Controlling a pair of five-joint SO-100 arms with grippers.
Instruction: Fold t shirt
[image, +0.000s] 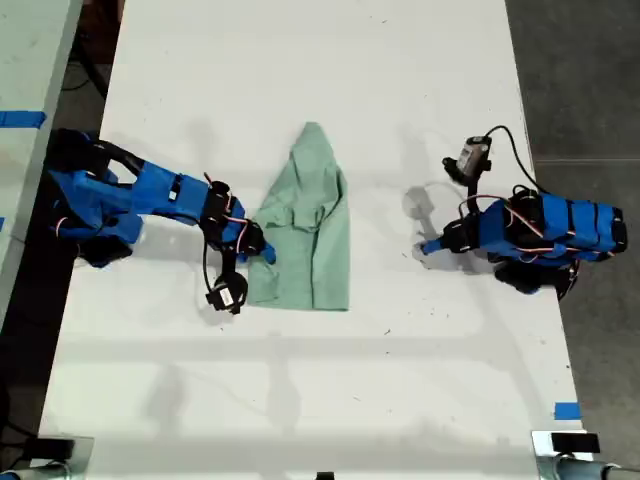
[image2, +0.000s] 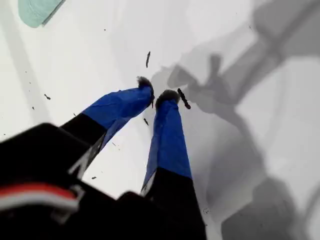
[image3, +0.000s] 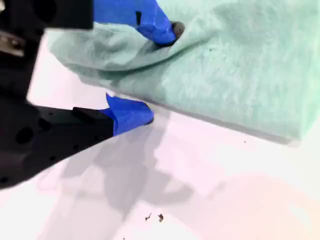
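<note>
Your second gripper (image3: 157, 75) is sitting open astride the t shirt (image: 310, 225) edge, seemingly touching; the shirt's long axis is running away from it; my first gripper (image2: 154, 96), nearly closed, is standing well apart from the shirt

Exterior cam: straight overhead, far. Wrist cams: close, angled down; all share t shirt (image: 310, 225).

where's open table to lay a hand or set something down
Bare table above the t shirt's tip, the whole strip below it, and between it and my first claw. Crowded on the exterior view's left, where my second claw meets the shirt edge.
</note>
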